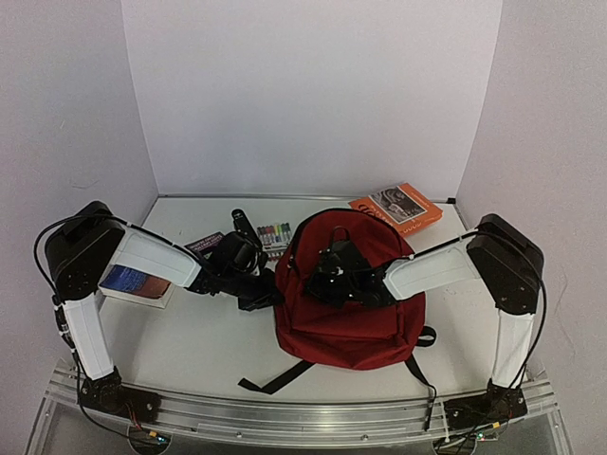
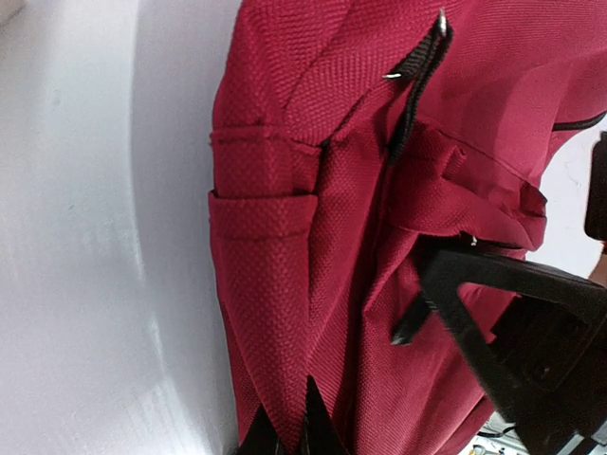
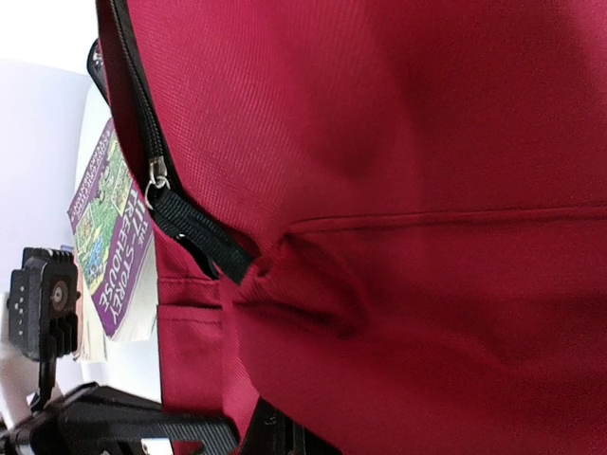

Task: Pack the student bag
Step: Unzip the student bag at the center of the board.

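On tabletop (image 1: 209, 341), bag (image 1: 356, 327) is lying lengthwise near-far, top pointing away; left pincer (image 1: 268, 296) and right pincer (image 1: 327, 280) are pinching its fabric.

1. Table (image 1: 209, 341): white, flat top, with white walls at the far side and both flanks.
2. Student bag (image 1: 351, 313): dark red backpack, which lay flat at the middle of the table and served as landmark for the entries below.
3. Black straps (image 1: 275, 379): trailed from the bag's near end across the table top.
4. Orange book (image 1: 398, 207): lay flat just beyond the bag's far right corner.
5. Pack of coloured markers (image 1: 274, 234): lay just left of the bag's far end.
6. Purple book (image 1: 204, 243): lay left of the bag, past the markers, partly hidden.
7. Blue and red book (image 1: 137, 282): lay well to the left of the bag, partly hidden.
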Controlling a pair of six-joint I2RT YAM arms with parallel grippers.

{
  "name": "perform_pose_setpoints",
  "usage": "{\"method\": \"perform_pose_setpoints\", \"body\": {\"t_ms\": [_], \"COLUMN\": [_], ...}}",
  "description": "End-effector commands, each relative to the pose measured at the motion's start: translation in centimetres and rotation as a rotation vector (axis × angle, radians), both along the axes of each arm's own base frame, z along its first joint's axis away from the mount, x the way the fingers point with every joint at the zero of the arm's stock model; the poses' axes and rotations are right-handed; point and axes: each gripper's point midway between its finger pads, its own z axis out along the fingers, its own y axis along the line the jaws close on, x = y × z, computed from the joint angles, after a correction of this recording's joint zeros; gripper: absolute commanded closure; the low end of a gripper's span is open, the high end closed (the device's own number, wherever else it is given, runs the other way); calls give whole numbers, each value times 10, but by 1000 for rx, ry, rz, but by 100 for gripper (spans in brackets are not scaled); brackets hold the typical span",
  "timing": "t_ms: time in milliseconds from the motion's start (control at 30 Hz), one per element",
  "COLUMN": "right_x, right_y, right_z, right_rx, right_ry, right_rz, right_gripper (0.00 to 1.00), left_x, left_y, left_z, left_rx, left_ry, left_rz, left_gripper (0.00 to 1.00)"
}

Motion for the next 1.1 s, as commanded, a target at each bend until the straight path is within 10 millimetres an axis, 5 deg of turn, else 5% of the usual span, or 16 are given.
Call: {"method": "perform_pose_setpoints", "body": {"t_ms": [0, 767, 900, 1067], "right_x": [-2, -5, -11, -18], "right_y": [-20, -155, -160, -143], "right_z": [24, 18, 22, 23], "right_rx": [-27, -311, -292, -230], "right_ry": [-48, -39, -31, -5], "right_rz": [5, -183, -181, -97], "right_gripper": [100, 100, 100, 100], "left_x": [6, 7, 9, 12], "left_y": [22, 90, 96, 87], "left_z": [12, 42, 49, 60], "left_rx": [40, 114, 108, 79], "left_ry": [-40, -104, -113, -153], "left_rz": [52, 171, 174, 122], "left_gripper": [100, 100, 100, 100]}}
